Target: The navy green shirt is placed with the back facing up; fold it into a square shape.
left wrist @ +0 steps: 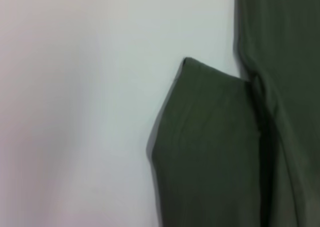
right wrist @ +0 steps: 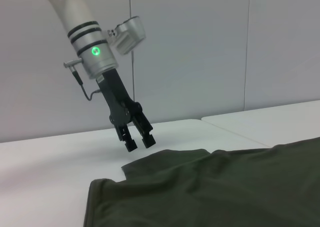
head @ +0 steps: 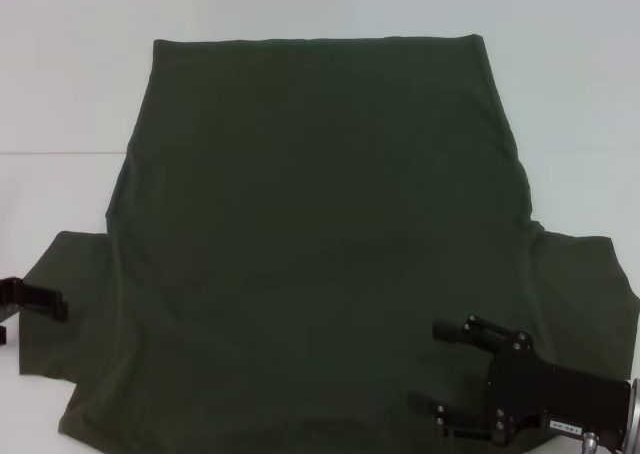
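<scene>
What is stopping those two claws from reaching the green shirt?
Nothing visible. The left claw hangs just above one sleeve of the navy green shirt; the right claw is open over the other side. Only white table surrounds it.

Shirt (head: 320, 244) is matt dark olive cloth, soft knit look, plain and smooth with faint ripples at the sleeve (left wrist: 210, 147). Table (head: 60, 84) is smooth white, slight sheen. Left gripper (right wrist: 139, 143) has matt black fingers under a glossy silver-grey wrist casing; right gripper (head: 432, 366) is matt black metal or hard plastic with small screw heads.
</scene>
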You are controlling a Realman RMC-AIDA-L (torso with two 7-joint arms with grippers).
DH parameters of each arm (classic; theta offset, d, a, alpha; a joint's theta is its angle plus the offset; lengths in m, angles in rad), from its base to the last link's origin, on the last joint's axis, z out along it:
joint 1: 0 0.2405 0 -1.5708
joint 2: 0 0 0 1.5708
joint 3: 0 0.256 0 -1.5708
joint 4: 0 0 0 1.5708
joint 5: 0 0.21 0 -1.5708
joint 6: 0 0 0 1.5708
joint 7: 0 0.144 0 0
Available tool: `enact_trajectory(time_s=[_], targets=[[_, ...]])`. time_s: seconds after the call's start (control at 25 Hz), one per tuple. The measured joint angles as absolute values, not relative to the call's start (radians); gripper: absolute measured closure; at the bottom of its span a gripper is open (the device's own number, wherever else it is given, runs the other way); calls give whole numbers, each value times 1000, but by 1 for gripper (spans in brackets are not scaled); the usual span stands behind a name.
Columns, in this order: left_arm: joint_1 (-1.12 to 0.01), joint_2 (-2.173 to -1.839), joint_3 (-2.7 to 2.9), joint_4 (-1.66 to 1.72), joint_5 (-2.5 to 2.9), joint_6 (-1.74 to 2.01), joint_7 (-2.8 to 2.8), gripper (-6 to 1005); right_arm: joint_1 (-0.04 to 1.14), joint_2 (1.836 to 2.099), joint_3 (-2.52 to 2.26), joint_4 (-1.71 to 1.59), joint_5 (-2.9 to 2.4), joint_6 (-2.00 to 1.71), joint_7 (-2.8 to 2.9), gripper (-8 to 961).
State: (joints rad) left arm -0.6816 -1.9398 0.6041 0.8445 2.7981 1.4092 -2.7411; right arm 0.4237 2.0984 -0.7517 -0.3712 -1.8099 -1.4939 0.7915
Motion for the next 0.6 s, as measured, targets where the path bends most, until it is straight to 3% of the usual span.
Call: enact_trajectory(time_s=[0.6], targets=[[-680, -1936, 606, 772, 2800, 1347, -2723, 82, 428, 2098, -752, -371, -1808, -1487, 792, 39]])
